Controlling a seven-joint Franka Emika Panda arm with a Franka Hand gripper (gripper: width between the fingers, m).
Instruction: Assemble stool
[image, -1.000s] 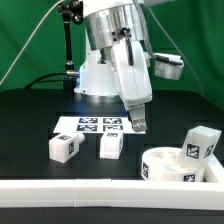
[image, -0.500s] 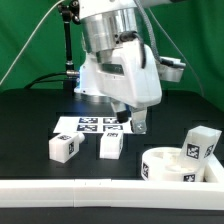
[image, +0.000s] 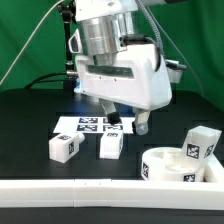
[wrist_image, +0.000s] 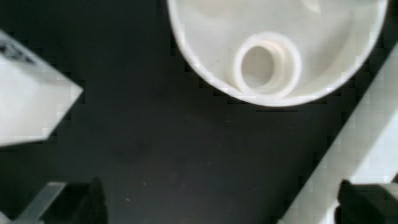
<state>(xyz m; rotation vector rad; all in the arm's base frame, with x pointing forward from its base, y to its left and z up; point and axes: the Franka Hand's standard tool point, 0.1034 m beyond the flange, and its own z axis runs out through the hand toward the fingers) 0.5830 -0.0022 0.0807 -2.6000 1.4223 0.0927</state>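
Though near gripper (image: 127, 122), seat (image: 170, 172) apart.

Smooth white plastic forms the seat (image: 170, 172) and chunky legs (image: 64, 148), tagged in matt black-and-white print; the desk (image: 25, 125) is matt black, the arm's casing (image: 125, 80) glossy white.

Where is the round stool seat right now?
The seat lies on the black table at the exterior view's lower right, just behind the white rail, with one leg block standing tilted in it.
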